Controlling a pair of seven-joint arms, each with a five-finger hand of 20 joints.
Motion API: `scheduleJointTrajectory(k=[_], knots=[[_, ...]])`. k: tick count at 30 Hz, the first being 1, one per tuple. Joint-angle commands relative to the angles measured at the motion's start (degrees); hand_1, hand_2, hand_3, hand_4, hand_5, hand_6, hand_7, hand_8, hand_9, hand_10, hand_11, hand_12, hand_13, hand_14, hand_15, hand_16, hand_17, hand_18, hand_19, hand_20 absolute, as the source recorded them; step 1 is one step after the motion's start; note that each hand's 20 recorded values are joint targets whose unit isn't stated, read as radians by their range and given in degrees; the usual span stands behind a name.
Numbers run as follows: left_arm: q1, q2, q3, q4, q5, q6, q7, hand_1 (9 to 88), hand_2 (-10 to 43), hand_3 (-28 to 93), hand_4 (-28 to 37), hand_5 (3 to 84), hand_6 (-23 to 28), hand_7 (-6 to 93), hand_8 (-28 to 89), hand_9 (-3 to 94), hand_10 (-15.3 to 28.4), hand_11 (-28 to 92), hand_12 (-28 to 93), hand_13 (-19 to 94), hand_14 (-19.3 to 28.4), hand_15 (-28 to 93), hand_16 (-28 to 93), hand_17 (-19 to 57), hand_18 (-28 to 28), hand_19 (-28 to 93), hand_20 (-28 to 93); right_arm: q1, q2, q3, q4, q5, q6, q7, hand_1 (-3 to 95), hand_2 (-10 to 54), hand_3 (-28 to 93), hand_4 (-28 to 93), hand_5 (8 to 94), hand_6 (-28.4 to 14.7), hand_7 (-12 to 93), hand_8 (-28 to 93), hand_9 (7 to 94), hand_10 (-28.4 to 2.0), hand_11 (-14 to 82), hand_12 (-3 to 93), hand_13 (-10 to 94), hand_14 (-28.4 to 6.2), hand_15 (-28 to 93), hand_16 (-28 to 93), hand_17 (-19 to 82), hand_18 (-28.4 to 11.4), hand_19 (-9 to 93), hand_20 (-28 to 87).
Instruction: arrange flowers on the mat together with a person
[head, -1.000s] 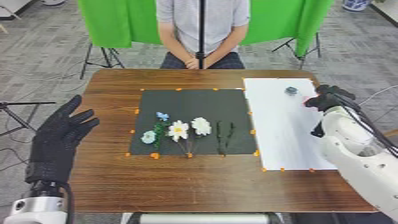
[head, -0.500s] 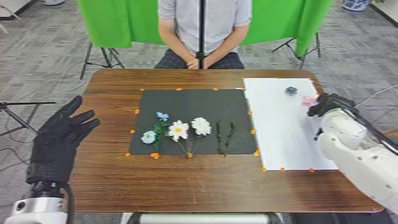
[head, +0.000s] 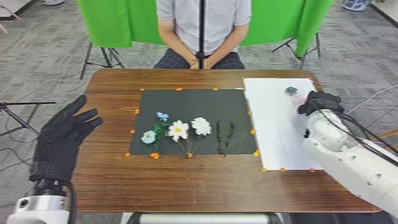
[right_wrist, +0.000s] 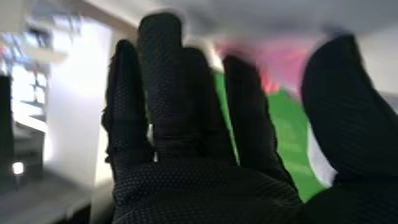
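Straight, uncurled fingers (right_wrist: 167, 95) on the right hand (head: 321, 103), with the thumb (right_wrist: 342, 95) standing apart. Just beside them: pink flower (right_wrist: 277, 60), lying on the white sheet (head: 282, 142). Can't tell about contact. Near it, farther from the robot: small blue-grey flower (head: 291, 90).

Probably at the pick-up step. Line up thumb and fingers on either side of the pink flower, low against the sheet, before closing. Pinch near the base or stem, lightly, to avoid crushing petals or dragging the sheet. Check for a firm hold, then lift straight up before crossing.

Beyond, on the black mat (head: 182, 102): white flowers (head: 179, 131), blue flowers (head: 163, 116) and dark green stems (head: 226, 136). Likely best aimed at the bare stems; avoid brushing the white flowers. Left hand (head: 66, 132) off at the left side of the table (head: 178, 187), fingers extended, holding nothing.
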Motion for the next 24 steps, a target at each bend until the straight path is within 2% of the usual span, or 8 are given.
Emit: scheduleJointTrajectory(k=[1,4,11,12,13,15,20,24], knots=[[0.1,-0.13,0.63,0.48,-0.33,-0.12,0.13,20.2,7.6,77,-28.3,35.0,7.5,13.8,-10,33.0,19.6,27,9,22,26.7,55,-12,-10.5,20.8,49,9,1.7,-0.7,-3.5,2.6,-5.6,3.0,-0.4,52.4,-9.1,57,-28,77.3,5.0,21,-2,81.5,-6.8,19.2,22.7,74,-4.6,53,15,29,-14.9,73,4],[0.0,-0.41,0.57,0.55,0.16,-0.34,-0.16,20.0,7.5,77,-28.3,35.0,7.5,13.7,-10,33.0,19.6,27,9,22,26.8,55,-12,-10.5,20.8,49,9,1.2,-0.3,-3.2,2.2,-6.1,4.1,0.2,60.0,-9.5,52,-28,84.0,5.6,20,1,89.8,-4.4,17.8,30.5,79,-2.4,55,19,30,-12.8,74,4],[1.0,-1.02,0.12,0.26,0.27,-0.51,-0.17,19.8,7.6,77,-28.3,34.9,7.5,13.7,-10,33.1,19.8,27,9,22,26.8,55,-12,-10.5,20.8,49,9,0.2,1.2,-1.2,0.0,-7.7,11.2,1.7,62.1,-9.5,51,-28,85.9,4.5,20,3,91.4,-4.3,22.6,31.8,80,-2.2,59,20,31,-11.9,76,5],[0.8,-1.27,0.02,0.32,0.60,-0.73,-0.65,19.7,7.6,77,-28.3,34.9,7.5,13.8,-10,33.1,19.8,27,9,22,26.8,55,-12,-10.5,20.8,49,9,-0.1,1.5,-0.6,-0.7,-8.3,12.0,1.9,61.9,-9.5,52,-28,86.2,4.3,20,3,91.5,-4.3,23.0,31.5,80,-2.3,60,20,31,-11.9,76,5],[1.2,-1.01,-0.03,0.13,0.37,-0.24,-0.14,19.8,7.6,77,-28.3,34.9,7.5,13.8,-10,33.1,19.8,27,9,22,26.8,55,-12,-10.5,20.8,49,9,-0.1,1.2,0.2,-1.1,-9.2,12.5,1.6,61.9,-9.5,53,-28,86.4,4.2,19,3,91.7,-4.4,23.2,31.3,80,-2.3,60,20,31,-11.9,76,5],[0.9,-1.33,-0.17,0.14,0.69,-0.60,-0.74,19.8,7.6,77,-28.3,34.9,7.5,13.9,-10,33.2,19.8,27,9,22,26.7,55,-12,-10.5,20.8,49,9,-0.6,1.6,1.1,-2.7,-10.0,14.9,1.9,61.6,-9.5,53,-28,86.6,4.0,19,3,91.7,-4.4,23.6,31.1,81,-2.3,60,20,31,-11.9,76,5],[1.2,-1.25,-0.77,-0.22,0.84,-0.38,-1.46,19.8,7.6,77,-28.3,34.9,7.4,13.9,-10,33.1,19.7,27,9,22,26.7,55,-12,-10.5,20.8,49,9,-2.7,2.9,4.1,-10.7,-9.6,16.4,-1.6,60.9,-9.5,55,-28,86.7,3.6,19,4,91.6,-4.7,23.8,31.0,81,-2.4,60,20,31,-12.0,77,5],[1.8,-0.56,-1.06,-0.50,0.26,0.30,-1.05,19.8,7.5,77,-28.3,34.8,7.4,13.9,-10,33.1,19.7,27,9,22,26.7,55,-12,-10.5,20.8,49,10,-2.7,2.0,4.1,-17.3,-6.9,13.5,-7.3,59.5,-9.5,57,-28,86.5,3.6,19,4,91.1,-4.8,23.9,31.2,80,-2.7,60,20,31,-12.1,77,5]])
